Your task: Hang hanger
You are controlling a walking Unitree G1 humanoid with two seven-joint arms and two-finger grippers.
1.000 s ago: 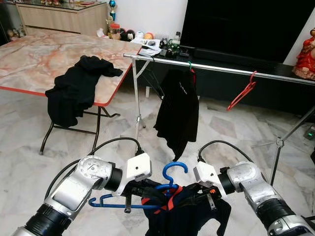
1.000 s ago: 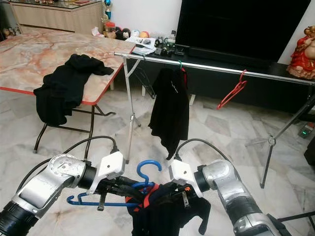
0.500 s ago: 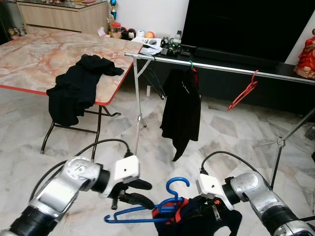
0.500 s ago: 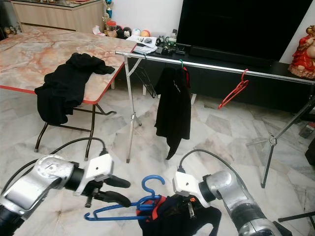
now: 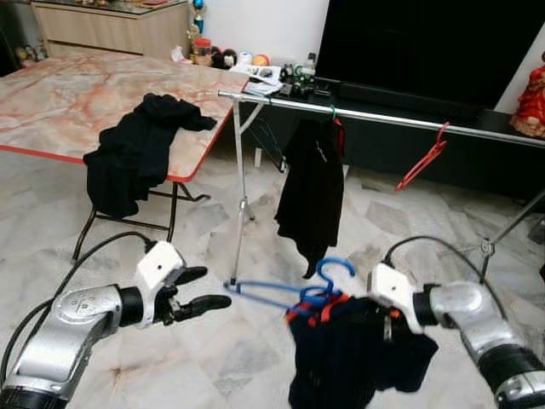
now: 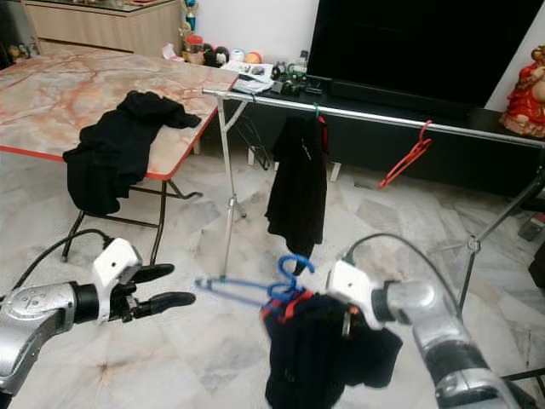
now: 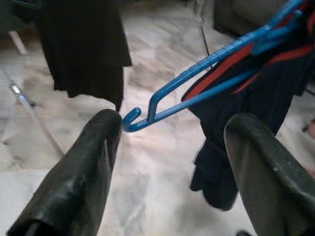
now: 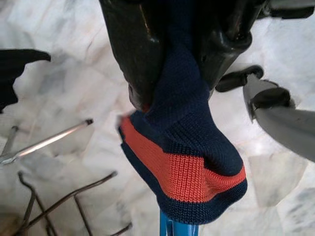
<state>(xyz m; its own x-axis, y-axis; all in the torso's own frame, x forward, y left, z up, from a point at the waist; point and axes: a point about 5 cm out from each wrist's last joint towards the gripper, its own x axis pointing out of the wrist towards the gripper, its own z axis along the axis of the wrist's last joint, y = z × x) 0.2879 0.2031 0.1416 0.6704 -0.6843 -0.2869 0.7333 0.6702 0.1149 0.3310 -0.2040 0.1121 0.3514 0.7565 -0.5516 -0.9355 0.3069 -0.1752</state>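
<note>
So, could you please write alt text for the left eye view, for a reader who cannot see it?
The right pincer holds up a blue hanger carrying a navy garment, while the open left pincer hovers apart from it. Behind stands a clothes rail with a black shirt.

Home living room: big TV (image 5: 426,38), marble floor (image 5: 400,213), clothes rack (image 5: 383,119).

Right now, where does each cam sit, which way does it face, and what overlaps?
Left eye: on the head, facing forward and down at the rail, table and floor; both silver arms show.
Right eye: same head, same scene, slightly offset.
Left wrist: on the left arm, looking along the open left gripper at the blue hanger.
Right wrist: on the right arm, looking along the right gripper, shut on the navy garment.
Shared: hanger and garment appear in all four views.
</note>
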